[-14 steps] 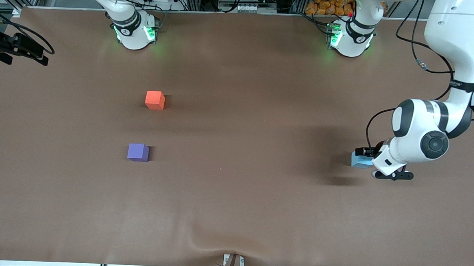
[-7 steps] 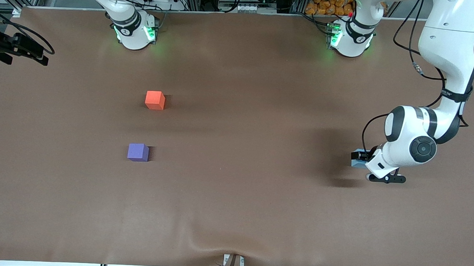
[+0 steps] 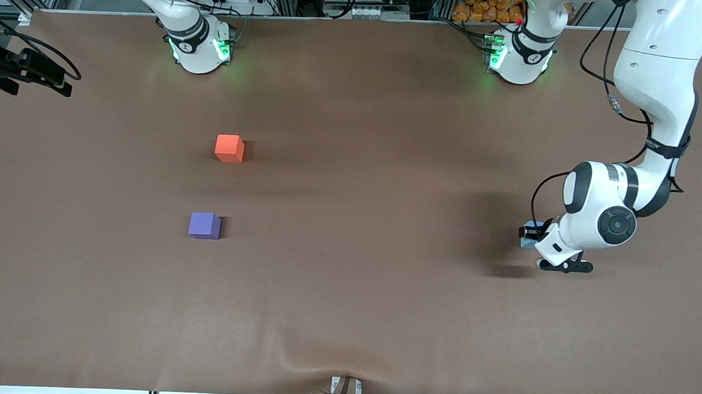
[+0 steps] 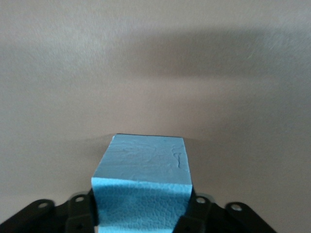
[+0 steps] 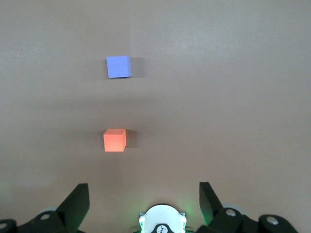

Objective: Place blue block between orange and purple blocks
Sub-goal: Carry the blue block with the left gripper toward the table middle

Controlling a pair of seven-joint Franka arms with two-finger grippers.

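The blue block (image 3: 525, 242) lies on the table at the left arm's end and is mostly hidden under the left wrist in the front view. In the left wrist view the blue block (image 4: 141, 189) sits between the two black fingers, which are closing on its two sides. My left gripper (image 3: 530, 235) is down at table height and closing on it. The orange block (image 3: 230, 148) and the purple block (image 3: 204, 225) stand apart toward the right arm's end, the purple one nearer to the front camera. They also show in the right wrist view, orange block (image 5: 114, 140) and purple block (image 5: 119, 66). My right gripper (image 5: 144, 199) is open, empty, and waits high above its base.
The brown mat (image 3: 348, 268) covers the table, with a ripple at its front edge (image 3: 314, 355). My right gripper (image 3: 25, 70) sticks in over the edge at the right arm's end.
My left arm has sunk lower over the blue block and covers more of it. The block has stayed in place. The right arm has not moved.
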